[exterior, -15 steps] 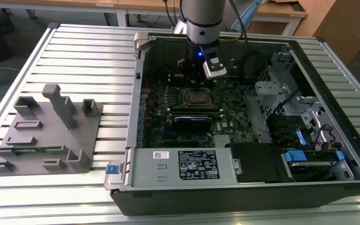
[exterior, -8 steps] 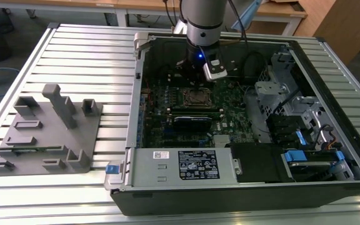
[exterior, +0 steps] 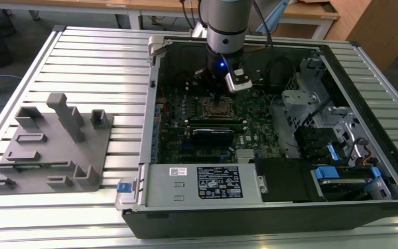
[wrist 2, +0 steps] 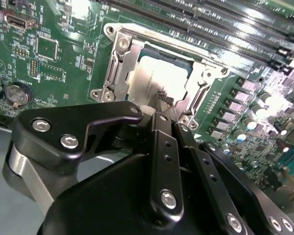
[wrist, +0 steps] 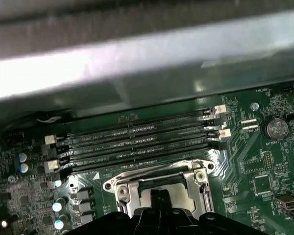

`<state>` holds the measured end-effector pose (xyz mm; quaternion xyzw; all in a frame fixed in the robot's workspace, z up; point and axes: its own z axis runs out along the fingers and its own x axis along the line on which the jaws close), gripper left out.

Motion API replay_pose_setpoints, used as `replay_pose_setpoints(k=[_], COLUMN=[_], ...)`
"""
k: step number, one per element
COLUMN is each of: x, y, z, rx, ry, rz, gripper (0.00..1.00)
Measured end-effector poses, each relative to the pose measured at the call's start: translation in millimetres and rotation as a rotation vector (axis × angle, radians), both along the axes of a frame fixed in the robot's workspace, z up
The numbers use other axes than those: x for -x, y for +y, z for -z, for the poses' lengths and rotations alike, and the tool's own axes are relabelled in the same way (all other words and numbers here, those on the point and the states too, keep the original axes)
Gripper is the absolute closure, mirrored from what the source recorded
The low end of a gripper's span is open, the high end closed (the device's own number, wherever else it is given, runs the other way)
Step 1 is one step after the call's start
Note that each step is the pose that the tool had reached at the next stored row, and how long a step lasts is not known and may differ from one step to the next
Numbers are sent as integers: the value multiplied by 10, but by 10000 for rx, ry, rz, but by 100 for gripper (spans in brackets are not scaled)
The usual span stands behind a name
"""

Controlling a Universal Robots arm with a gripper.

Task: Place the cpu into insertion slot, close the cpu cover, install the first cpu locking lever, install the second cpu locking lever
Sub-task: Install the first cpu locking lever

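Silver cpu cover edges, gripper touching cpu

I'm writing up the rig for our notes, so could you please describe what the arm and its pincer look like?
The arm is a grey cylinder with a black wrist section carrying a small blue light, and dark cables run beside it. A small white camera block sits at the wrist. The pincer is matte black, built from flat bolted linkage bars with silver screw heads.

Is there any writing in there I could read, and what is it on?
Black label on the grey power-supply box: print too small to read.
White sticker beside it: too small to read.
White lettering on the green motherboard: mostly too blurred to read.
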<state>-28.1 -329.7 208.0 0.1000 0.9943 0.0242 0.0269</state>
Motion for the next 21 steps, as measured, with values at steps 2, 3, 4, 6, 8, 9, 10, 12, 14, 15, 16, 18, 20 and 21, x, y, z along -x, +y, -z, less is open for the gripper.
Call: replay_pose_setpoints(k=[2, 3, 4, 6, 8, 9, 10, 12, 14, 15, 16, 18, 20, 21], x=[0, 0, 0, 0, 0, -2, -6, -19, -28, -28, -29, -30, -30, -30], y=[-11, -16, -20, -23, -25, -25, -25, -24, -25, -25, -25, -25, -25, -25], z=[1, 3, 6, 12, 20, 24, 28, 31, 32, 32, 32, 29, 16, 11], rx=[1, 1, 1, 1, 2, 3, 4, 26, 104, 182, 257, 430, 426, 412], ry=[0, -1, -1, -1, -1, -1, -1, 4, 37, 72, 108, 181, 179, 167], rz=[-3, -30, -86, -246, -457, -561, -651, -784, -884, -930, -972, -1076, -1122, -1162], gripper=[89, 89, 89, 89, 89, 89, 89, 89, 89, 89, 89, 89, 89, 89])
